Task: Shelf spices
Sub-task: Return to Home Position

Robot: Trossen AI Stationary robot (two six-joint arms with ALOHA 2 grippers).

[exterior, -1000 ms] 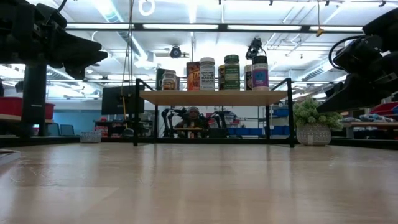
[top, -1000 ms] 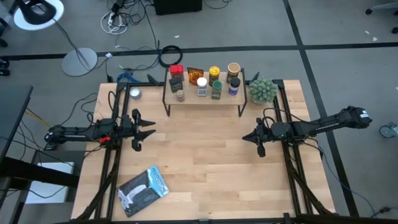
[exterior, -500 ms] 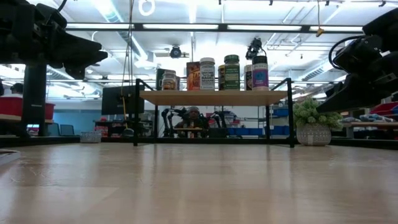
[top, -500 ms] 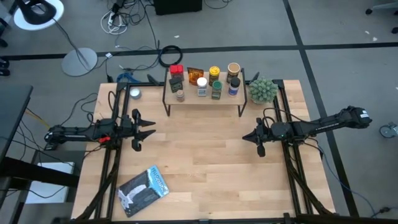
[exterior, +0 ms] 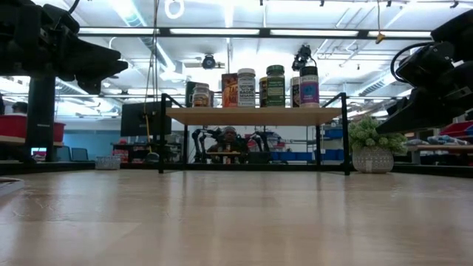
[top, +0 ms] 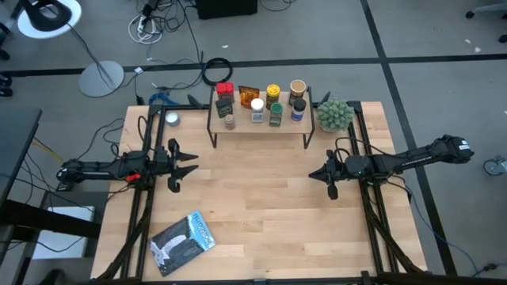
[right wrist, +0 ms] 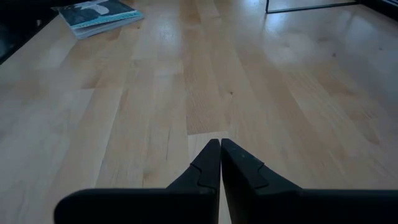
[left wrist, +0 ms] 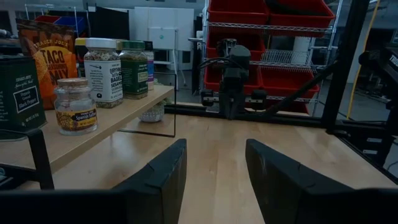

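Spices point(top: 261, 103) all up on shelf point(top: 257, 127) at far edge of table point(top: 261, 214), shelf's long axis running L-R. L claw point(top: 192, 164) spread, R claw point(top: 314, 175) pressed together, both empty, well short of shelf, neither clearly nearer. Nothing left to fetch, I reckon

Your left arm lies stretched out level, and the left gripper point(top: 188, 163) has its fingers partly open. Your right arm faces it from the opposite side, the right gripper point(right wrist: 221, 154) pinched together and empty.
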